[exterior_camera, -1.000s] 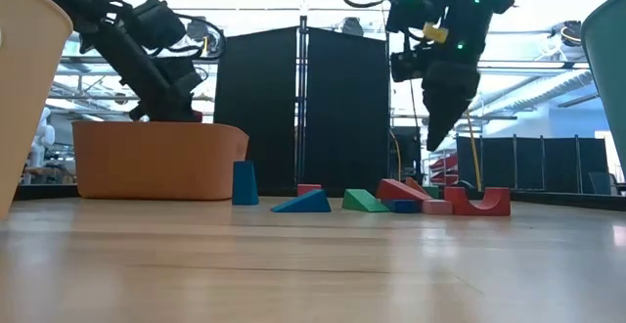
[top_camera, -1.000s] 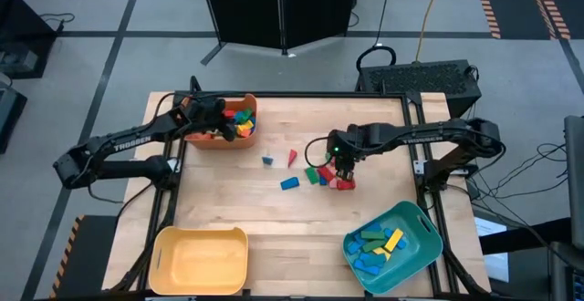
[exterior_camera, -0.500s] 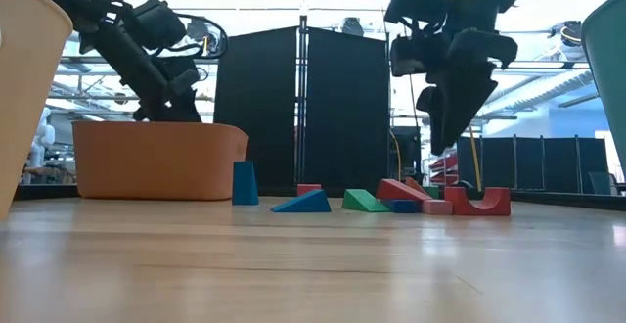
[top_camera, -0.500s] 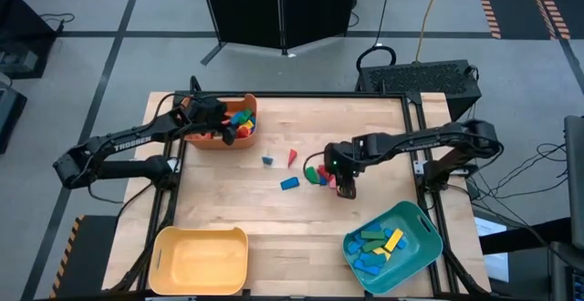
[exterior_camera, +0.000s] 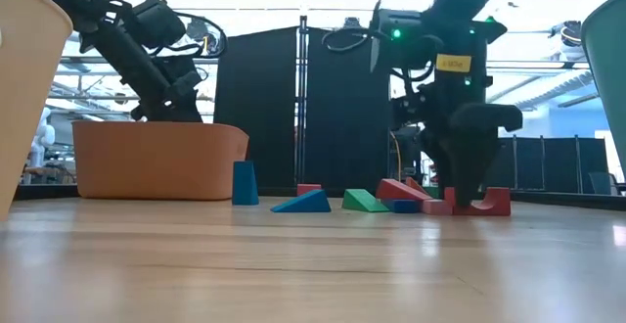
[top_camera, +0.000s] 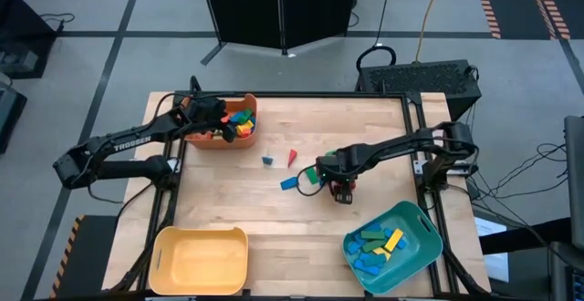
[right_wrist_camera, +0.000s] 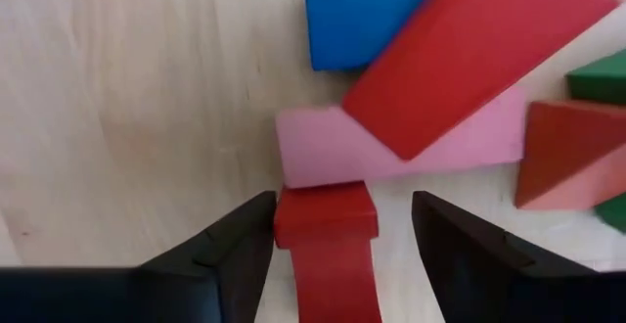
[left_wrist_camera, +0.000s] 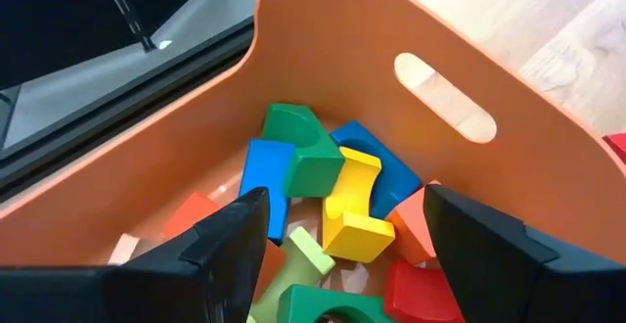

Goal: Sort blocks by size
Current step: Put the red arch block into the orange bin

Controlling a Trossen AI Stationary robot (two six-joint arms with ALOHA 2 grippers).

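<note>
Over on the left we've got the left pincer (top_camera: 222,121) hanging over the orange bin (top_camera: 199,140) at the back-left corner of the desk (top_camera: 246,210), fingers spread apart with nothing in them. That bin already holds a jumble of blocks; from the left wrist view we can make out a yellow block (left_wrist_camera: 350,206), a green one (left_wrist_camera: 303,152) and a blue one (left_wrist_camera: 262,173) piled together. The yellow bin (top_camera: 201,257) sits at the front-left corner.

Toward the middle of the desk we see a small blue block (top_camera: 268,160) and a red wedge (top_camera: 292,158) side by side, then a blue wedge (top_camera: 290,183) a bit nearer the front.

Right of that is the main cluster, and the right pincer (top_camera: 341,192) is down on it. Its fingers are apart, straddling the red arch block (right_wrist_camera: 330,248) and closing on it. In the right wrist view the arch's end butts up against a pink bar (right_wrist_camera: 401,149), with a big red bar (right_wrist_camera: 479,54) lying across the pink one and a blue block (right_wrist_camera: 367,15) just beyond.

The teal bin (top_camera: 422,233) at the front-right corner has blue, green and yellow blocks in it.
</note>
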